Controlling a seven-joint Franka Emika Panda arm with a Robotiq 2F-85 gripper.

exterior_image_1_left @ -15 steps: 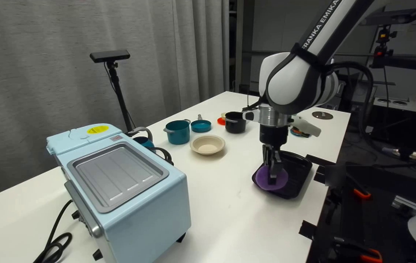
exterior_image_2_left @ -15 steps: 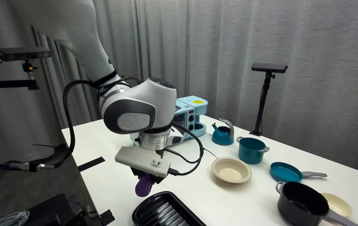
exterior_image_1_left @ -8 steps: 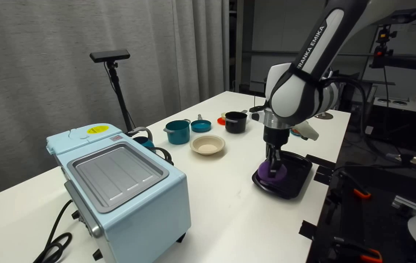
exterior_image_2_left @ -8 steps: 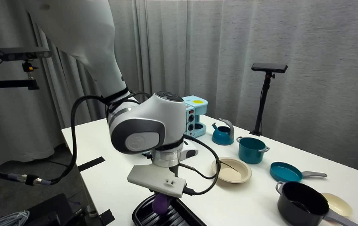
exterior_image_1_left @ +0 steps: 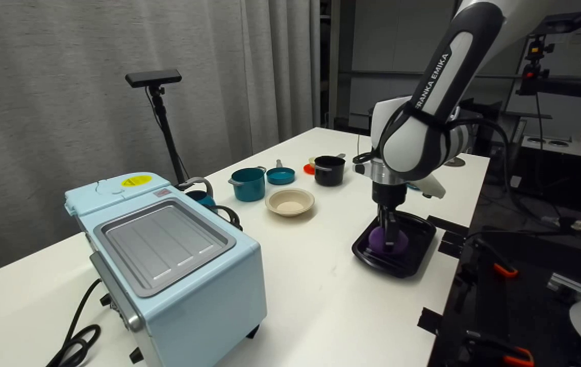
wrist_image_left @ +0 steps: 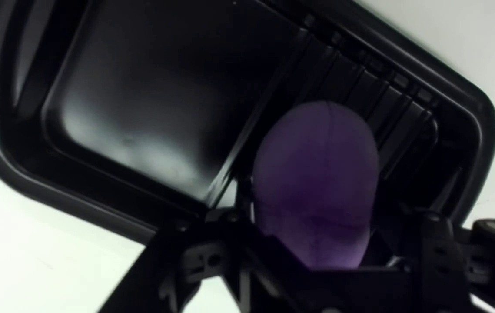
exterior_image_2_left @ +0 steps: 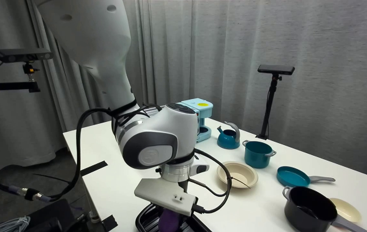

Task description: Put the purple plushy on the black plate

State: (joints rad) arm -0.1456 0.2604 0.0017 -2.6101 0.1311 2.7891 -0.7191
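One hand [wrist_image_left: 316, 206] is letting go of one purple plushy [wrist_image_left: 317, 169] over the ribbed half of one black griddle plate [wrist_image_left: 151, 100]; whether it touches the ribs, I cannot tell. The plushy's long axis runs outward from the hand, slightly aslant to the ribs, rounded end foremost. In an exterior view, beyond the plate on the counter [exterior_image_2_left: 115, 187]: one beige bowl [exterior_image_2_left: 244, 172], one teal skillet [exterior_image_2_left: 293, 177], one teal pot [exterior_image_2_left: 255, 159], one teal kettle [exterior_image_2_left: 228, 141], then one pale-blue toaster oven [exterior_image_2_left: 202, 111].
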